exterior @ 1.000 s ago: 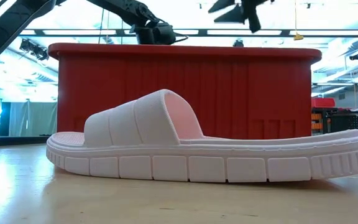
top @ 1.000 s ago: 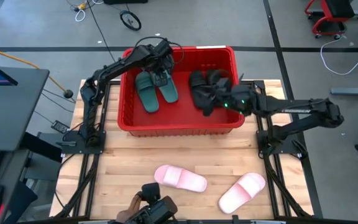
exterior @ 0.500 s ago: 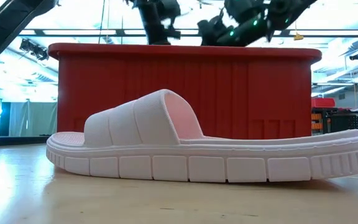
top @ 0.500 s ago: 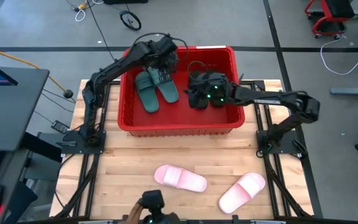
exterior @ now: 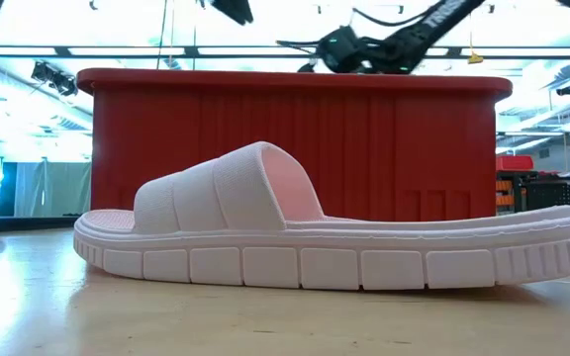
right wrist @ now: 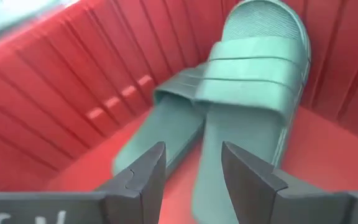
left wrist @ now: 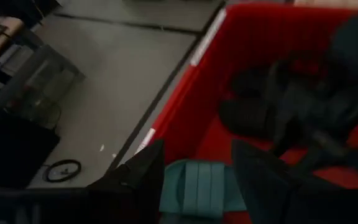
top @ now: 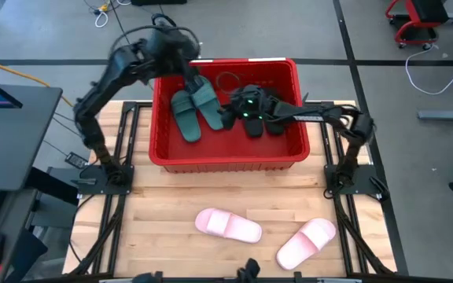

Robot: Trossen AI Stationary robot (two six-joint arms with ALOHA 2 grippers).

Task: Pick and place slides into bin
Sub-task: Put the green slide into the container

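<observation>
Both arms over the bin (top: 228,153), jaws spread and empty.
Green slides (top: 197,112) and black slides (top: 267,118) lie inside the bin; two pink slides (top: 228,226) rest on the tabletop (top: 163,208) in front. Left gripper (left wrist: 194,177) hangs above the bin's far-left corner; right gripper (right wrist: 191,169) sits low inside, facing the green pair.

Red bin (top: 226,154) at table's far edge holds two dark green slides (top: 197,110) and black slides (top: 274,122). Two pale pink slides (top: 228,225) lie near front edge.
</observation>
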